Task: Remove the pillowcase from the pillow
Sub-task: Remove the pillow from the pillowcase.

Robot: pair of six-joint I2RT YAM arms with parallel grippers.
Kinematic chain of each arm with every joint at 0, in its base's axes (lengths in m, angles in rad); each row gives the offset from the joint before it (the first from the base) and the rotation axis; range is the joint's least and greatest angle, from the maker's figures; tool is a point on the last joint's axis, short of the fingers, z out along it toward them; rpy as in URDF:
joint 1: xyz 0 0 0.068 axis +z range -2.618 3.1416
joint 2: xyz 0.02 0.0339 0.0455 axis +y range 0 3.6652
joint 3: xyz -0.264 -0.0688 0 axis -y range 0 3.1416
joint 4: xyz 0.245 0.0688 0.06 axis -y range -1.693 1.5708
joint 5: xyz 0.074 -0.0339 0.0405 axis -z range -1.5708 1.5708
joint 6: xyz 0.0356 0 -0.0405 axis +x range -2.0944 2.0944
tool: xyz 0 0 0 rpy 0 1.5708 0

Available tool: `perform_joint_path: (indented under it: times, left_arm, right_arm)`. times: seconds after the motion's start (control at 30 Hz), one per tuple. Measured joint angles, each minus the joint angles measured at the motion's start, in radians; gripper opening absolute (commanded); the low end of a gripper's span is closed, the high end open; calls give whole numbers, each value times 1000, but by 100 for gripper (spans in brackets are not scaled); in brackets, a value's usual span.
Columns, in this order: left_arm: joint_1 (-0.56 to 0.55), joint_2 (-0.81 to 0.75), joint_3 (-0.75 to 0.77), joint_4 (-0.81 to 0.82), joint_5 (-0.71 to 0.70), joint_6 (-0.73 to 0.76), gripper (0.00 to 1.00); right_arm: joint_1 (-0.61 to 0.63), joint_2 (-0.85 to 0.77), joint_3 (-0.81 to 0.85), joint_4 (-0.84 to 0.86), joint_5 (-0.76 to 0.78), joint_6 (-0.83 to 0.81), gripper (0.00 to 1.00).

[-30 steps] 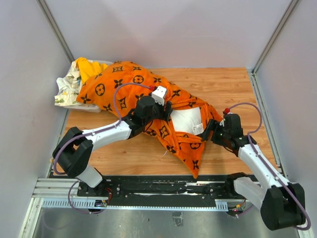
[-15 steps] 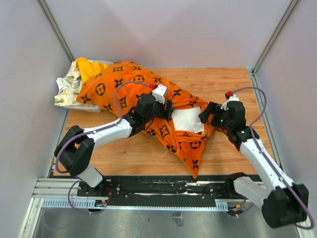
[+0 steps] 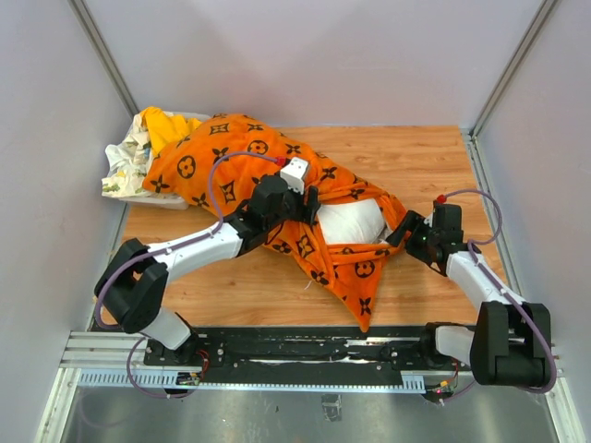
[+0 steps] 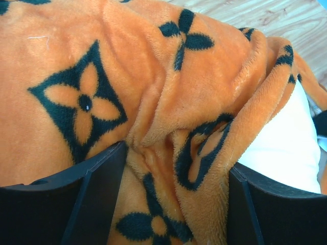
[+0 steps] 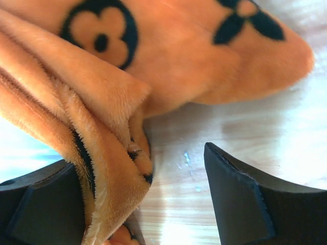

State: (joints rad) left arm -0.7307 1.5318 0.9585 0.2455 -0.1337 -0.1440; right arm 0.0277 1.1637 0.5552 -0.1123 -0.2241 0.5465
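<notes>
The orange pillowcase (image 3: 231, 157) with black motifs lies diagonally across the wooden table. The white pillow (image 3: 351, 221) bulges out of its open right end. My left gripper (image 3: 305, 210) sits on top of the case beside that opening. In the left wrist view its jaws (image 4: 176, 204) are part open around a thick fold of the pillowcase (image 4: 102, 76), with the pillow (image 4: 286, 148) showing white at the right. My right gripper (image 3: 404, 233) is low at the right edge of the opening. It is open (image 5: 140, 173): a pillowcase hem (image 5: 107, 168) lies against one finger, with bare wood between the hem and the other finger.
A yellow cloth (image 3: 166, 125) and a white floral cloth (image 3: 125, 157) are piled at the back left corner against the wall. Grey walls close in the table (image 3: 416, 157) on three sides. A flap of the case hangs towards the front edge (image 3: 365, 305).
My right gripper rose over the pillow's end, then came back down to the right at the case's edge. More white pillow now shows. The left gripper has held its place.
</notes>
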Motion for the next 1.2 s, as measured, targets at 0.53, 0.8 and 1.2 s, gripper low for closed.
perform_joint_path:
  times: [0.53, 0.8, 1.2]
  left_arm:
    - [-59, -161, 90, -249, -47, 52, 89]
    - [-70, -272, 221, -297, 259, -23, 99]
    - [-269, 249, 430, -346, 472, 6, 95]
  right_arm:
    - [-39, -16, -20, 19, -83, 37, 54]
    - [-27, -16, -10, 29, -86, 37, 54]
    - [-23, -72, -10, 25, -86, 37, 55]
